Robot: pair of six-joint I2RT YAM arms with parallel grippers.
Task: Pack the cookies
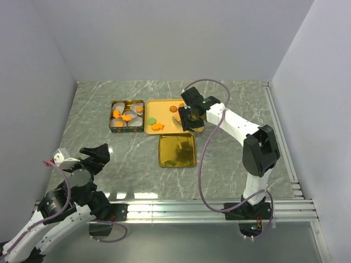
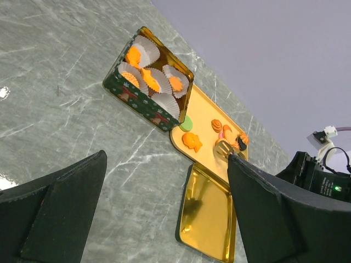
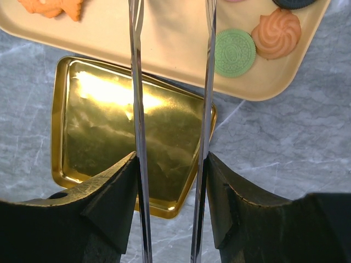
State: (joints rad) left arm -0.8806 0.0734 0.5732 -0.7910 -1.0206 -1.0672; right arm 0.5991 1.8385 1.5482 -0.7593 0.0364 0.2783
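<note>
Cookies lie on a yellow tray (image 1: 164, 104): a green round (image 1: 152, 120), an orange fish (image 1: 158, 127) and more under my right gripper (image 1: 189, 118). Other cookies sit in white paper cups inside a green tin (image 1: 127, 116). My right gripper holds metal tongs (image 3: 136, 82), whose two blades stand apart over the tray's near edge. The right wrist view shows a green cookie (image 3: 235, 52) and an orange swirl cookie (image 3: 276, 33) to the right of the blades. My left gripper (image 1: 93, 156) is open and empty, raised at the near left, far from the tin (image 2: 151, 82).
The tin's gold lid (image 1: 177, 149) lies upside down just in front of the tray and shows in the left wrist view (image 2: 208, 216). Grey walls close in the marble table on three sides. A metal rail (image 1: 219, 211) runs along the near edge.
</note>
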